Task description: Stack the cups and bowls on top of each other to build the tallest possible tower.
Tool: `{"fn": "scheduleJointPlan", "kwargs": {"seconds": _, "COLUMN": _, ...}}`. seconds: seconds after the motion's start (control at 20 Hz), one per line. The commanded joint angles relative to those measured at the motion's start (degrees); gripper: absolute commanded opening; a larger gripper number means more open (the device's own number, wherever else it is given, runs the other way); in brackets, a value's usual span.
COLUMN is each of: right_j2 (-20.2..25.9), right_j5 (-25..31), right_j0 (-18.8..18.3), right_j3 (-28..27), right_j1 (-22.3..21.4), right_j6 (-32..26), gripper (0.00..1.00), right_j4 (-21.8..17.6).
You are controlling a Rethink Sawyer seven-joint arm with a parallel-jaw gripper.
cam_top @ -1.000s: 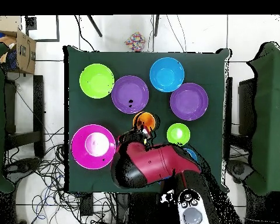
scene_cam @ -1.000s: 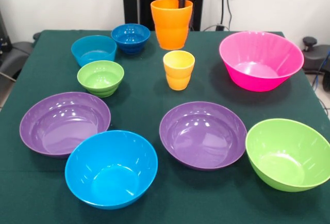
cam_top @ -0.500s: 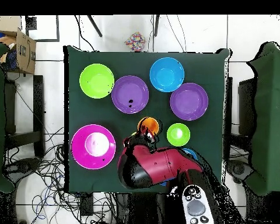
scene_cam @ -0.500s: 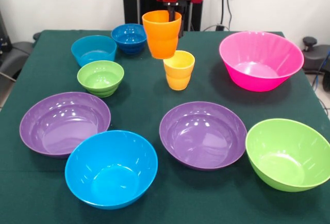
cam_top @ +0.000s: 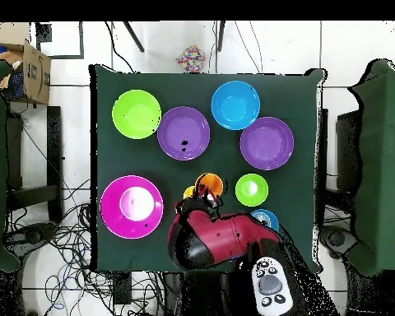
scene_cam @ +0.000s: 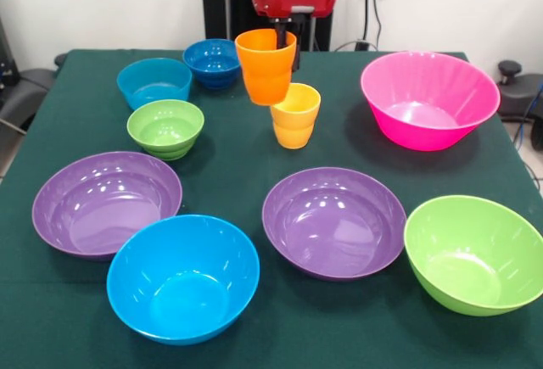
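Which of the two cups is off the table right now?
The orange cup: the gripper holds it in the air by its rim, while the yellow cup stands on the green cloth.

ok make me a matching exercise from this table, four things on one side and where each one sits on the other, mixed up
Front view.

Things:
1. orange cup
2. yellow cup
3. pink bowl
4. big blue bowl

Places:
A. nearest the camera, left of middle
B. held in the air by the pincer
C. far right of the table
D. standing on the cloth, middle of the table

Pairs: 1-B, 2-D, 3-C, 4-A
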Motion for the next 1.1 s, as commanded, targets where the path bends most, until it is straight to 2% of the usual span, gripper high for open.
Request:
{"fn": "scheduleJointPlan", "kwargs": {"seconds": 0.05, "right_j2": -0.8, "right_j5": -2.8, "right_j0": 2.7, "right_j3": 2.7, "right_j1": 1.5, "right_j6": 8.0, "gripper": 0.0, "right_j4": -1.6}}
{"fn": "scheduleJointPlan", "kwargs": {"seconds": 0.5, "right_j2": -2.8, "right_j5": -3.6, "right_j0": 5.2, "right_j3": 3.8, "right_j1": 0.8, "right_j6": 8.7, "gripper": 0.0, "right_j4": -0.1}}
{"fn": "scheduleJointPlan", "kwargs": {"seconds": 1.1, "right_j2": -2.9, "right_j5": -4.9, "right_j0": 5.0, "right_j3": 3.2, "right_j1": 3.1, "right_j6": 8.9, "gripper": 0.0, "right_j4": 0.0}}
